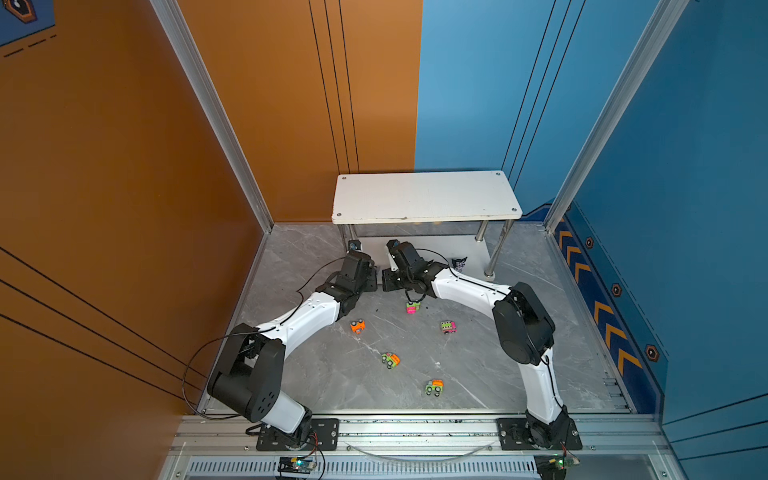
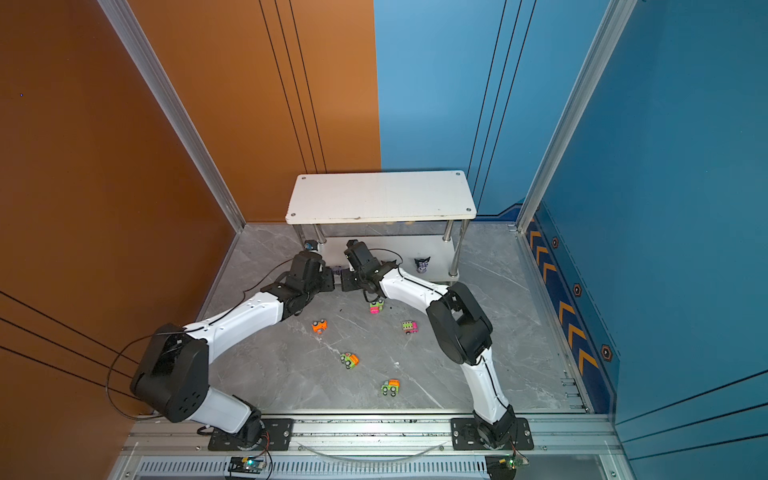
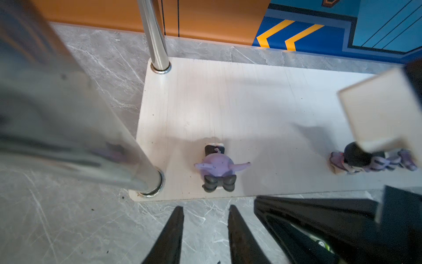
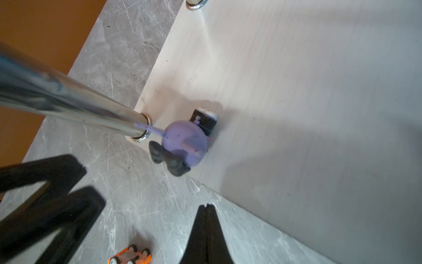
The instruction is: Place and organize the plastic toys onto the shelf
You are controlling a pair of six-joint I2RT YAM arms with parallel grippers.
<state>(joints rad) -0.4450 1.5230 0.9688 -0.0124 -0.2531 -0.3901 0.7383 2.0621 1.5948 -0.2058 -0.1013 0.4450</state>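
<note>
The left gripper [image 3: 205, 208] hovers just in front of the shelf [image 1: 426, 195], by its front-left post, with its jaws parted and nothing between them. The right gripper [image 4: 206, 206] is beside it, also in front of the shelf's lower board, with its jaws pressed together and empty. On that lower board, close to the front-left post and the front edge, stands a purple figurine [image 3: 215, 166] with black feet, clear of both grippers. A second figurine [image 3: 365, 160] lies farther along the same front edge toward the shelf's middle, partly hidden behind a blurred pale part. A third figurine [image 1: 459, 264] sits on the lower board toward the shelf's right end. The shelf's top board is bare. On the counter [image 1: 478, 374] in front of the shelf, well apart from one another, lie a pink-and-green car [image 1: 412, 307] nearest the shelf, an orange car [image 1: 357, 325], a pink car [image 1: 448, 327], a green car [image 1: 390, 360] and, farthest from the shelf, a green-and-orange car [image 1: 434, 387].
</note>
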